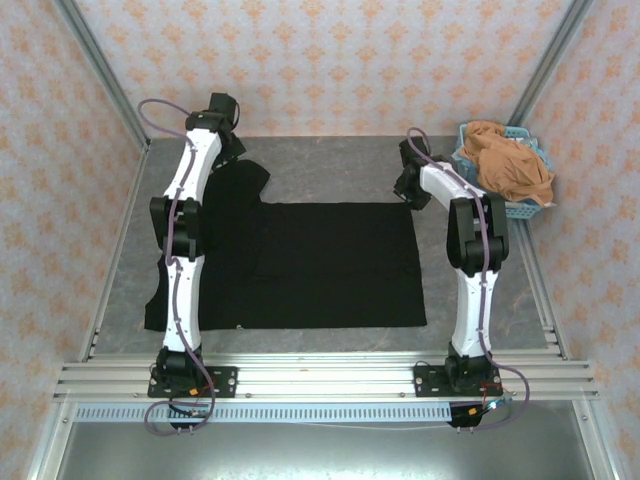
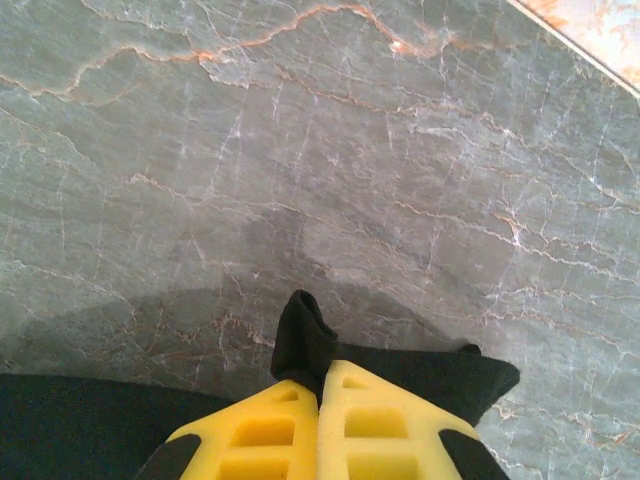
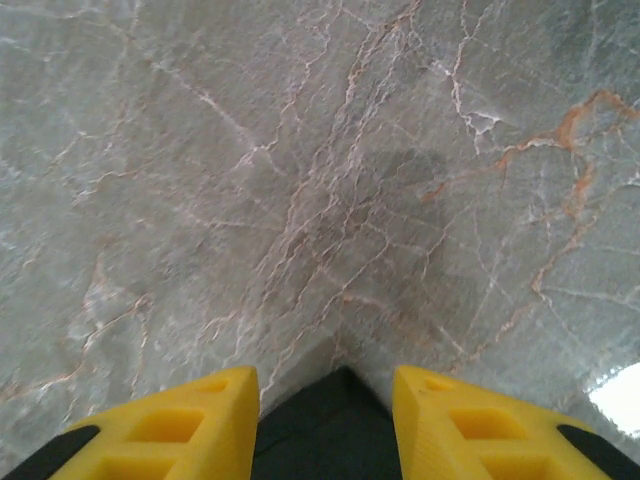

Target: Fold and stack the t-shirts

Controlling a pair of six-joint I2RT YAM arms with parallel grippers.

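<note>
the black shirt [image 1: 330,265] lies spread flat on the table [image 1: 330,165], between the two arms. the left gripper [image 2: 320,385] is clenched on a pinch of its far left edge, and a fold of black cloth pokes up between the yellow fingers [image 2: 270,425]. the right gripper [image 3: 323,385] stands released at the shirt's far right corner. its fingers are apart with the corner's tip lying between them, touching neither. the orange shirt [image 1: 510,160] sits crumpled in the basket [image 1: 525,208] at the far right, beyond the right arm.
</note>
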